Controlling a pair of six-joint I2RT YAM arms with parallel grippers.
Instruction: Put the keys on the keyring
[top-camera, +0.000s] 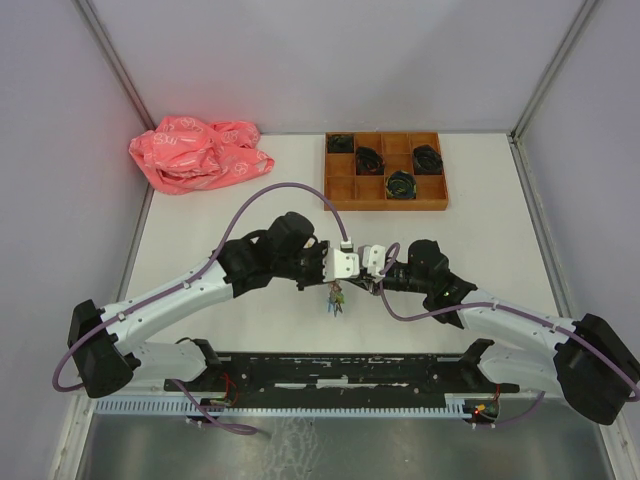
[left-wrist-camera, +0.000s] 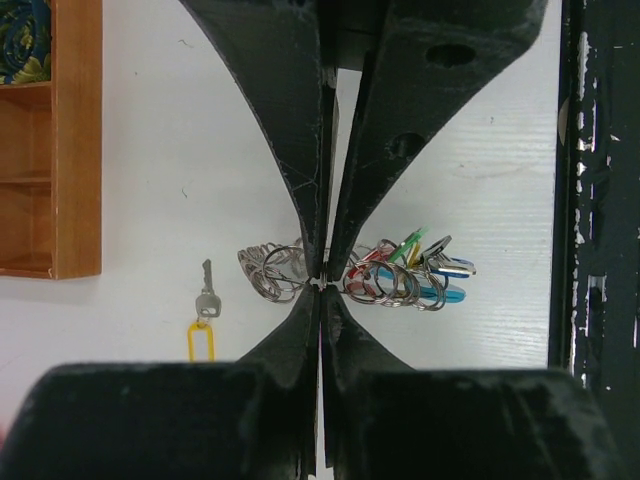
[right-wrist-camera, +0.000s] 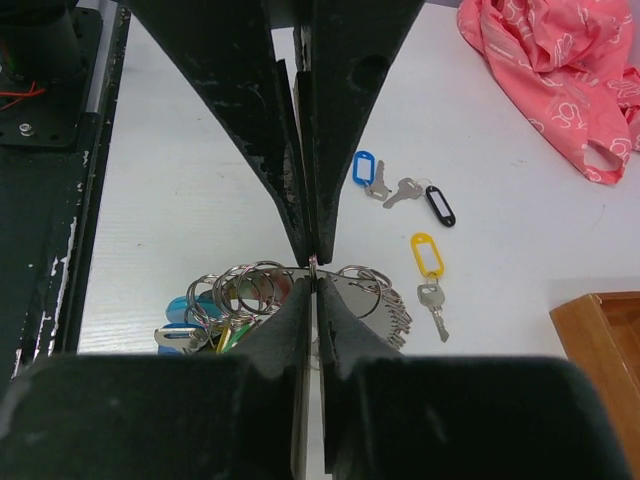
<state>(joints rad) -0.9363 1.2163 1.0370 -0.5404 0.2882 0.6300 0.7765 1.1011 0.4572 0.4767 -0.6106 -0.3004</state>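
The keyring (top-camera: 336, 298), a bunch of silver rings with blue, green and red tags, hangs between both grippers over the middle of the table. My left gripper (top-camera: 345, 265) is shut on it (left-wrist-camera: 320, 283); its rings (left-wrist-camera: 275, 270) spread to both sides of the jaws. My right gripper (top-camera: 375, 262) is also shut on the keyring (right-wrist-camera: 313, 268), whose rings (right-wrist-camera: 245, 290) lie beneath. Loose keys lie on the table in the right wrist view: one with a blue tag (right-wrist-camera: 364, 168), one with a black tag (right-wrist-camera: 440, 205), one with a yellow tag (right-wrist-camera: 427, 255). The yellow-tagged key also shows in the left wrist view (left-wrist-camera: 203, 320).
A wooden compartment tray (top-camera: 385, 198) holding black coiled bundles stands at the back right. It also shows in the left wrist view (left-wrist-camera: 75, 150). A crumpled pink bag (top-camera: 198, 152) lies at the back left. A black rail (top-camera: 330, 370) runs along the near edge.
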